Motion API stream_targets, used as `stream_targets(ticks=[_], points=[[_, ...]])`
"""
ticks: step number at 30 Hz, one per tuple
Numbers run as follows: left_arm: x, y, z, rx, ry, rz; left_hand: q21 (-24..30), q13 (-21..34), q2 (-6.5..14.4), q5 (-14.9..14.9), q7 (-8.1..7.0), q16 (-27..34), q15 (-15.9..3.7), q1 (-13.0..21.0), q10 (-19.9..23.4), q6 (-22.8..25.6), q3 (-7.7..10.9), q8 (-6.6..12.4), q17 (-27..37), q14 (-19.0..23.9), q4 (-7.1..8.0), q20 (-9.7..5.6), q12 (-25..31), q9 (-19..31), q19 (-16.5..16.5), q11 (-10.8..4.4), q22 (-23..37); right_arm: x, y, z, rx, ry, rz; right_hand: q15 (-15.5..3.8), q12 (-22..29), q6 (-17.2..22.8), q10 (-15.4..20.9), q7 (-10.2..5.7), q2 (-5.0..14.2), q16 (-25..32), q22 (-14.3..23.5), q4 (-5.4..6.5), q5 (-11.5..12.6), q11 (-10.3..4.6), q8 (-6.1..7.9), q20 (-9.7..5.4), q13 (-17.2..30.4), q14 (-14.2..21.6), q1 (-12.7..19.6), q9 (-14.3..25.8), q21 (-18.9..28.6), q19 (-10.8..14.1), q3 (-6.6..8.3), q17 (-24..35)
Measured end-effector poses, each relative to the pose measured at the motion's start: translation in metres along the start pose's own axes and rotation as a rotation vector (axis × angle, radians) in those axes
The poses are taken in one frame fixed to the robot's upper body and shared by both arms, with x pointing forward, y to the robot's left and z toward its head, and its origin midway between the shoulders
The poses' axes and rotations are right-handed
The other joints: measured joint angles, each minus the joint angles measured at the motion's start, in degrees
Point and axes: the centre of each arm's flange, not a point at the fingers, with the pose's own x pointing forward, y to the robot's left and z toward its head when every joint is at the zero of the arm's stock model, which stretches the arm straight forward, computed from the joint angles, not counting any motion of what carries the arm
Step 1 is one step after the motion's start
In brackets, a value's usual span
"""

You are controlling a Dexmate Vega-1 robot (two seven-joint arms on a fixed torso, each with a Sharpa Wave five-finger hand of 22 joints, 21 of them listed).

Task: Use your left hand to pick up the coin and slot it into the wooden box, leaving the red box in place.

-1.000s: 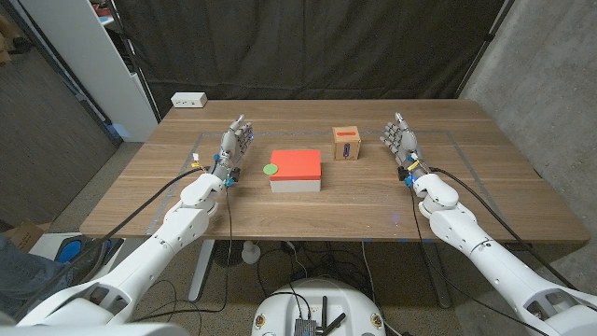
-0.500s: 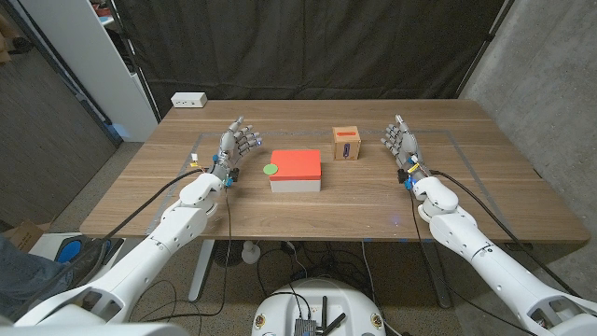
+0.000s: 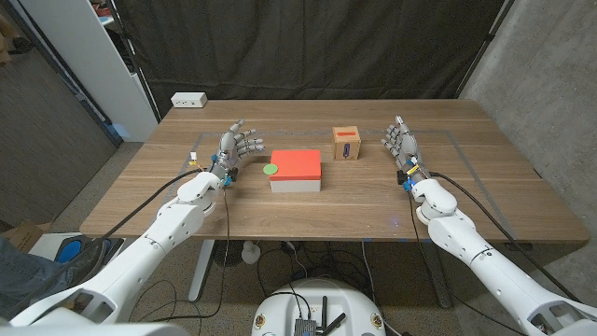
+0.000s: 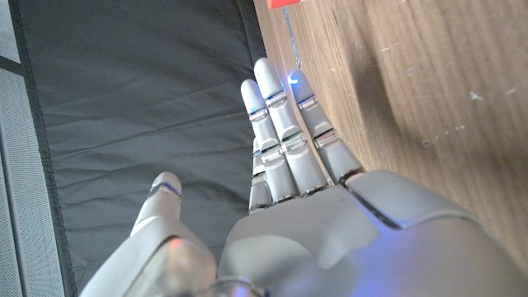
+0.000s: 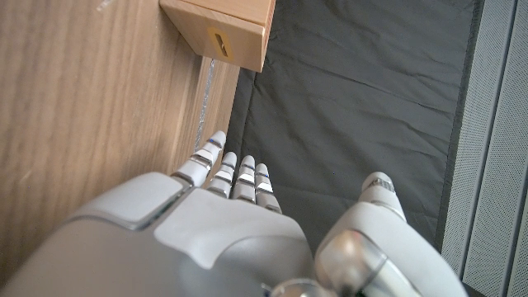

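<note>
Progress: we judge the task barely begun; the coin [image 3: 270, 170] is not yet picked up, nothing is slotted.
Coin: small green disc, lying on the left end of the red box [image 3: 297, 167], on its top face.
Red box: red lid over a pale base, mid-bench, in place.
Wooden box: [image 3: 347, 145] stands beyond and to the right of the red box, well apart from the coin; we see a purple-blue-framed slot panel on its near face, and in the right wrist view [image 5: 219, 31] a narrow slot on one side.
Left hand: [image 3: 239, 147] fingers spread, holding nothing, raised just beside the red box's left end, near the coin but not touching it.
Right hand: [image 3: 401, 145] fingers apart, empty, to the right of the wooden box.
Left to do: we reckon reach, pinch, lift, carry across, align with the slot, release.
Writing: we read no brand or label; the slot panel is too small to tell.
Bench: [image 3: 280, 210] wooden; a white block [image 3: 188, 100] sits at its far left corner.
</note>
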Motion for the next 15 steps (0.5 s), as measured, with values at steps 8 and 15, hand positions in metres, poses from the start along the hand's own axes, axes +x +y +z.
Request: stream_targets(ticks=[8, 15], points=[[-0.0037, 0.003, 0.0014, -0.022, 0.025, 0.02, 15.0, 14.0, -1.8, 0.0, 0.08, 15.0, -3.86, 4.2, 14.7, 10.1, 0.4, -0.86, 10.3, 9.5, -0.35, -4.14, 13.9, 0.4, 6.9, -5.24, 16.5, -0.0024, 0.0025, 0.0001, 0.001, -0.005, -0.012, 0.07, 0.0, 0.0, 0.0, 0.0, 0.15, 0.0, 0.0, 0.0, 0.0, 0.05, 0.0, -0.21, 0.0, 0.5, 0.1, 0.0, 0.0, 0.2, 0.0, 0.0], [-0.0063, 0.0045, 0.0034, -0.043, 0.037, 0.03, 21.3, 17.3, -1.4, 0.0, -1.07, 19.4, -4.88, 4.6, 18.5, 14.1, 1.81, -1.27, 12.5, 15.7, 0.11, -7.28, 19.7, 0.4, 16.4, -8.63, 19.5, -0.0048, 0.0051, 0.0005, 0.001, -0.01, -0.02, 0.07, 0.4, 0.2, 0.3, -0.23, 0.44, 0.0, 0.0, -0.23, 0.0, -0.17, 0.0, -0.2, 0.0, 0.5, 0.4, 0.0, 0.0, 0.2, 0.23, -0.3]])
